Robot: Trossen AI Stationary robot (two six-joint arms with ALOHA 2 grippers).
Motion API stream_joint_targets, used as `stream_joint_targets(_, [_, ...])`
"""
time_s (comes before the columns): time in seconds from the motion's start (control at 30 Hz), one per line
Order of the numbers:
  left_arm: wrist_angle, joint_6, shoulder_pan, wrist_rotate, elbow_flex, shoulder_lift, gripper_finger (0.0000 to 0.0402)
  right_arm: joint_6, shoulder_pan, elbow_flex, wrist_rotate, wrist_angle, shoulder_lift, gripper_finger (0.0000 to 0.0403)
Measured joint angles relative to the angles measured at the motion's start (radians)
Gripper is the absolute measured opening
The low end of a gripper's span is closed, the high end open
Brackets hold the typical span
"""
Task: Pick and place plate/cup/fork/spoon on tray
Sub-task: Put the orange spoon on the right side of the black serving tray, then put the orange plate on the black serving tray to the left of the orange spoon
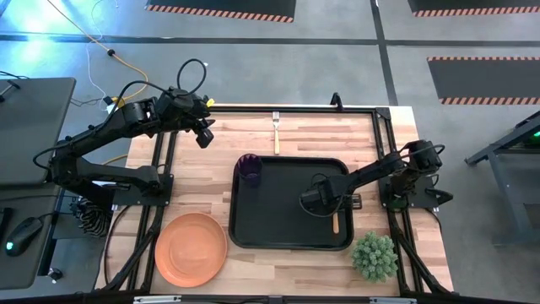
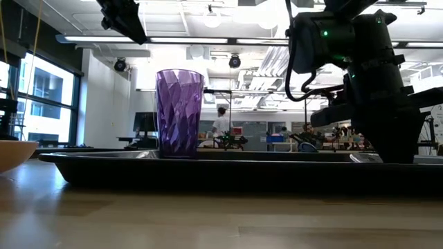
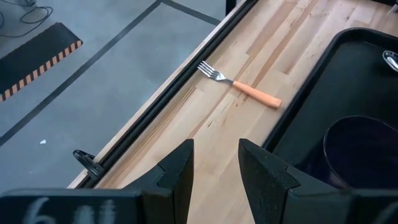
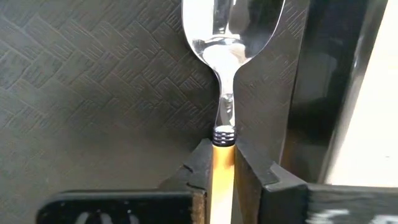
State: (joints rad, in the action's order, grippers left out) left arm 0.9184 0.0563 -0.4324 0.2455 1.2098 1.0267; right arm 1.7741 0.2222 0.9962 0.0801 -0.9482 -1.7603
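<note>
Spoon lies nearest, its orange handle pinched between the right jaws, low over the tray's right side. Going left to right: plate on the worktop, cup in the tray's far-left corner, fork beyond the tray. Left jaws hover narrowly parted (holding nothing). Spoon placement seems underway; next, release it flat.

Butcher-block wooden table on a grey concrete floor with dark mats edged in orange-black hazard stripes; yellow cable runs across floor behind the table. Beyond it, open lab: white ceiling with strip lights, big windows on one side, desks, a person standing far back.
</note>
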Motion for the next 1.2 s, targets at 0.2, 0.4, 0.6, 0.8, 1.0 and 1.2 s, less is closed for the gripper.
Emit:
stream_joint_targets(0.2, [0.000, -0.008, 0.000, 0.000, 0.000, 0.000, 0.0117, -0.002, 0.000, 0.000, 0.000, -0.001, 0.000, 0.0033])
stream_joint_targets(0.4, [0.000, -0.008, 0.000, 0.000, 0.000, 0.000, 0.0117, -0.014, 0.000, 0.000, -0.005, -0.001, 0.000, 0.0042])
stream_joint_targets(0.6, [0.000, -0.008, 0.000, 0.000, 0.000, 0.000, 0.0117, -0.025, 0.000, -0.001, -0.007, -0.005, 0.000, 0.0092])
stream_joint_targets(0.8, [0.000, -0.008, 0.000, 0.000, 0.000, 0.000, 0.0117, -0.028, 0.000, 0.024, -0.022, -0.046, 0.000, 0.0120])
stream_joint_targets(1.0, [0.000, -0.008, 0.000, 0.000, 0.000, 0.000, 0.0117, -0.047, 0.000, 0.044, -0.023, -0.075, 0.000, 0.0122])
stream_joint_targets(1.2, [0.000, -0.008, 0.000, 0.000, 0.000, 0.000, 0.0117, -0.048, 0.000, 0.077, -0.027, -0.110, 0.000, 0.0122])
